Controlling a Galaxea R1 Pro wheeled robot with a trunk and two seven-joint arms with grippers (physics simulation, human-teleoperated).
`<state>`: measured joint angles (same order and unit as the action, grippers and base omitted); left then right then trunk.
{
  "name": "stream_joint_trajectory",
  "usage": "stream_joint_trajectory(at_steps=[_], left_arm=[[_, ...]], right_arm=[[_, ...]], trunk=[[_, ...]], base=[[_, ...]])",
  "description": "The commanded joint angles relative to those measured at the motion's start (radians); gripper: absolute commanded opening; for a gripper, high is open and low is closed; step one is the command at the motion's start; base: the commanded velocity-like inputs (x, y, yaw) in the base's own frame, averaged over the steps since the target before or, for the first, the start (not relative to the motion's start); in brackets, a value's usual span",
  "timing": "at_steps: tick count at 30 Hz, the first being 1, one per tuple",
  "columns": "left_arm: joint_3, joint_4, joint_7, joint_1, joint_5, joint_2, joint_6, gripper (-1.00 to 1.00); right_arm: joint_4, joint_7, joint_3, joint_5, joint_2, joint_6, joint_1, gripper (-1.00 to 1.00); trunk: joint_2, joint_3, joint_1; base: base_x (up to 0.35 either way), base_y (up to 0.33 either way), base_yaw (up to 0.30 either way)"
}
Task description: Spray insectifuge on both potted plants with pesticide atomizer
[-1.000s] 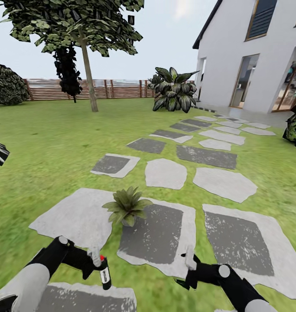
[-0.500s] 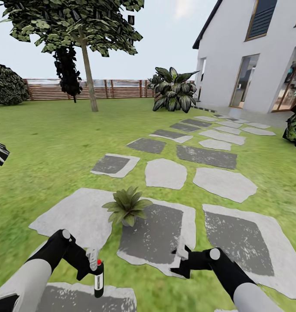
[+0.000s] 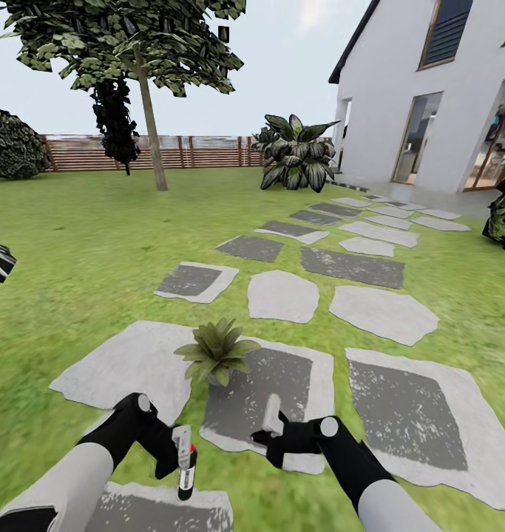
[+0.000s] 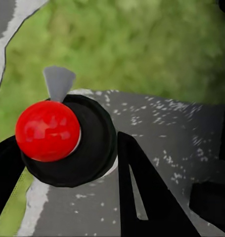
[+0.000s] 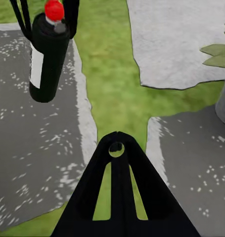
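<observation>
Atomizer [image 3: 186,473] is gripped by the left claw [image 3: 180,452] near its red-capped top, hanging roughly upright over a grey stepping stone [image 3: 156,510]. Right claw [image 3: 270,421] is held just beside it, apart, nothing between its fingers; its opening appears narrow, though the angle is poor. One potted plant [image 3: 217,352] is seen ahead of both claws, on a paving slab [image 3: 278,399] in the lawn [image 3: 75,251].

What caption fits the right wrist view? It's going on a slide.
Right gripper faces the pesticide atomizer, held upright by the left gripper above stepping stones and grass.
</observation>
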<state>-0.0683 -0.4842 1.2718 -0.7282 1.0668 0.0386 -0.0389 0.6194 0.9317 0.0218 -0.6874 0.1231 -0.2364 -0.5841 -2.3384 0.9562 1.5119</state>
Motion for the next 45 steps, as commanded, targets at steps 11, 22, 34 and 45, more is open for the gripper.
stream_joint_trajectory(at_steps=[11, 22, 34, 45], left_arm=[[0.002, -0.008, -0.053, 0.0, 0.009, -0.085, -0.004, -1.0], [0.002, -0.008, -0.062, 0.0, -0.003, -0.123, -0.024, -1.0], [-0.003, -0.006, -0.104, -0.002, -0.011, -0.153, -0.038, -1.0], [-0.004, -0.005, -0.108, -0.003, -0.011, -0.166, -0.062, -1.0]], right_arm=[[0.012, 0.001, 0.0, -0.009, 0.033, 0.011, -0.001, -1.0], [0.032, 0.001, 0.0, -0.008, 0.039, 0.011, -0.001, -1.0], [0.034, 0.001, 0.0, -0.008, 0.039, 0.011, -0.002, -1.0], [0.034, 0.001, 0.0, -0.008, 0.039, 0.011, -0.002, -1.0]], trunk=[[0.0, 0.001, 0.0], [0.0, 0.001, 0.0], [0.0, 0.001, 0.0], [0.0, 0.001, 0.0]], base=[[0.0, 0.0, 0.0], [0.0, 0.0, 0.0], [0.0, 0.0, 0.0], [0.0, 0.0, 0.0]])
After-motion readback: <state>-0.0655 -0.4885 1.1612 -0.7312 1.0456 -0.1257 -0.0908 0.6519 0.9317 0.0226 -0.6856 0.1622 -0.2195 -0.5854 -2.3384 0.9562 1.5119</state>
